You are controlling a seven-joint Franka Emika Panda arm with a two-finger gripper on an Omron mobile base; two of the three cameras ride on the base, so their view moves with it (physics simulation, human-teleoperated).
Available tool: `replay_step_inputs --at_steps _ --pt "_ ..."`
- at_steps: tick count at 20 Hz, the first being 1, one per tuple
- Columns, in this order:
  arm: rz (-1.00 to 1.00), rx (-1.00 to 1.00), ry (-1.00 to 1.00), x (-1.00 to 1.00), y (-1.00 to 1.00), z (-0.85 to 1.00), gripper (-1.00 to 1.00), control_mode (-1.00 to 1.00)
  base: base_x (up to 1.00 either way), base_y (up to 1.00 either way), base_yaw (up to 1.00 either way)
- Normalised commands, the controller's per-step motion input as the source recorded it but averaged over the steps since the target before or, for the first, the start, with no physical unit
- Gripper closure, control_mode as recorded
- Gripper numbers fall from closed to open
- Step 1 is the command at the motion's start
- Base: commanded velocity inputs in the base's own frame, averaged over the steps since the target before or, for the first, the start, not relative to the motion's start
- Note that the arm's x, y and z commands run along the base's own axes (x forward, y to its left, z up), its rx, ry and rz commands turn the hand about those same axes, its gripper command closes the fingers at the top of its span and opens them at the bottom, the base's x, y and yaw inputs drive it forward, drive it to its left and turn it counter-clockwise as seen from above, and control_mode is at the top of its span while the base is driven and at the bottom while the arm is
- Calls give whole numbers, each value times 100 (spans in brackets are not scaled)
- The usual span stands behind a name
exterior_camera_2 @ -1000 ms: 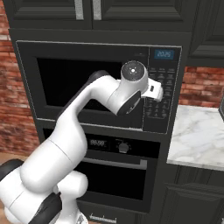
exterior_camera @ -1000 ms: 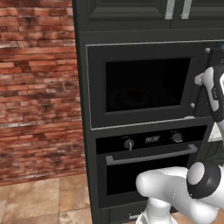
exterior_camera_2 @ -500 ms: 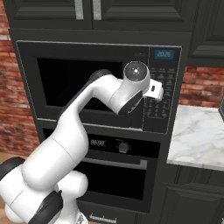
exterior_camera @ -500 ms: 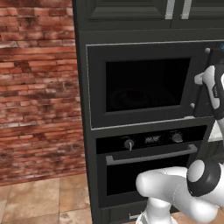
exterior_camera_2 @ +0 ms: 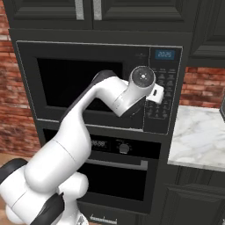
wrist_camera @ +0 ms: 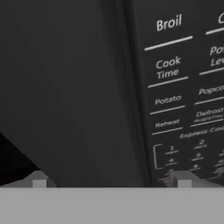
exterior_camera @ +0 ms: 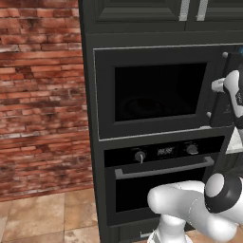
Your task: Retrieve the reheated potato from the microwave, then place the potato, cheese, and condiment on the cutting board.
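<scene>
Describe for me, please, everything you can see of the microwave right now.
The microwave is a built-in black unit set in dark cabinetry above the oven. Its door is shut, with dark glass. At right sits a button panel with a small blue display; the hand view reads Broil, Cook Time, Potato, Reheat and number keys. The open tool faces the seam between door and panel, very close; actual contact cannot be told.

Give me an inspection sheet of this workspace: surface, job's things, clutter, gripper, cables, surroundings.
Surface: marble counter at right, bare where visible.
Job's things: microwave, door shut, dark glass; potato, cheese, condiment, cutting board: nothing seen.
Clutter: nothing seen.
Gripper: gripper open, holding nothing, close against the microwave's front where door meets button panel.
Cables: nothing seen.
Surroundings: oven below, cabinets above, brick wall.
</scene>
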Motion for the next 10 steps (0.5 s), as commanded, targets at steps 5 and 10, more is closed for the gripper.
replay_step_inputs --at_steps 5,10 --pt "6 12 -4 36 18 -20 -100 -100 0 0 0" --pt "10 11 -7 47 17 -19 -100 -100 0 0 0"
